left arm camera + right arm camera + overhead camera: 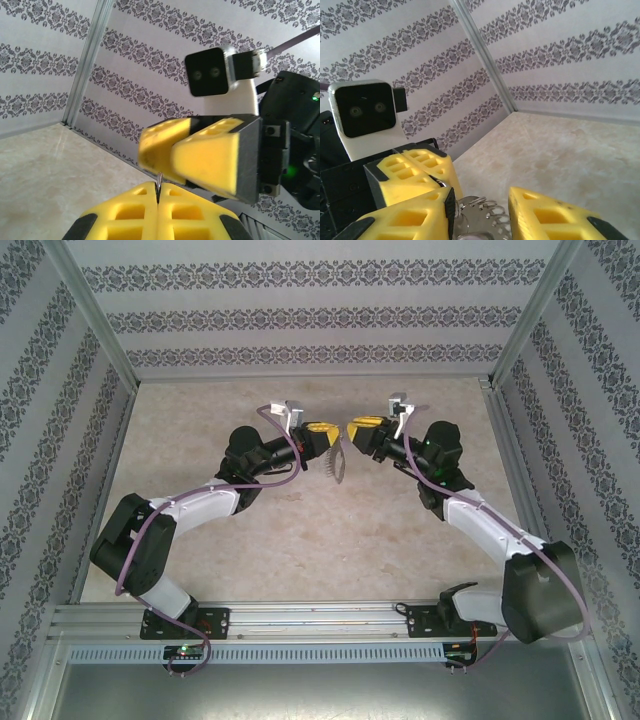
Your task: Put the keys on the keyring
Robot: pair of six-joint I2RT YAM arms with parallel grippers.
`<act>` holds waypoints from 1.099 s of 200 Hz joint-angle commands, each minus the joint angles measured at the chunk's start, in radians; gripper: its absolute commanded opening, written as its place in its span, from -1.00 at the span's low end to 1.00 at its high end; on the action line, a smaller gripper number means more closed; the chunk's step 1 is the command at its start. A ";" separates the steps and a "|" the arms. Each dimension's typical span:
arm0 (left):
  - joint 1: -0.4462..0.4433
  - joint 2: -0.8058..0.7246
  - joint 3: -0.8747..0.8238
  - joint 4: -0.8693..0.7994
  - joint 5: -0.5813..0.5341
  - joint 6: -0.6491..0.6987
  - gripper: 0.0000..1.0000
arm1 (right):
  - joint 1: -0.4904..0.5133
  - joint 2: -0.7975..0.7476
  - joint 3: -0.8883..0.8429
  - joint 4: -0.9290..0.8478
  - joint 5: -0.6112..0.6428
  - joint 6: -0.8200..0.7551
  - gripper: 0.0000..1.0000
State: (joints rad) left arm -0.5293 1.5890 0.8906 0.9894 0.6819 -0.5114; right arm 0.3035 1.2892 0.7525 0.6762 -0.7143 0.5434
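The grey metal keyring (338, 464) hangs above the table between the two arms. My left gripper (322, 434) is shut on it. In the left wrist view the ring's thin edge (158, 181) pokes out of the left gripper's (158, 194) closed yellow fingertips. My right gripper (362, 427) faces the left one, nearly tip to tip. Its jaws stand part open just short of the keyring (487, 216) and its coiled chain. The ring hangs clear of both the right gripper's (482, 198) fingers. I cannot make out the keys for certain.
Patterned walls with metal corner posts (95, 315) close in the beige table (330, 540) on three sides. The aluminium rail (320, 620) carrying both arm bases runs along the near edge.
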 commanded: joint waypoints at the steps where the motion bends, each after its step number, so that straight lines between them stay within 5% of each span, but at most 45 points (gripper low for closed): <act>1: -0.009 0.004 0.037 0.101 0.037 -0.026 -1.00 | 0.003 0.022 0.031 0.077 -0.076 0.040 -0.31; 95: -0.009 0.015 0.056 0.103 0.053 -0.044 -1.00 | 0.011 0.078 0.038 0.172 -0.153 0.098 -0.33; 220: -0.009 0.026 0.055 0.115 0.049 -0.048 -1.00 | -0.026 0.011 -0.026 0.208 -0.080 0.123 -0.22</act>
State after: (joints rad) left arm -0.5293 1.6131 0.9146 1.0248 0.7074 -0.5404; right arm 0.2832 1.3209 0.7429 0.8211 -0.7834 0.6495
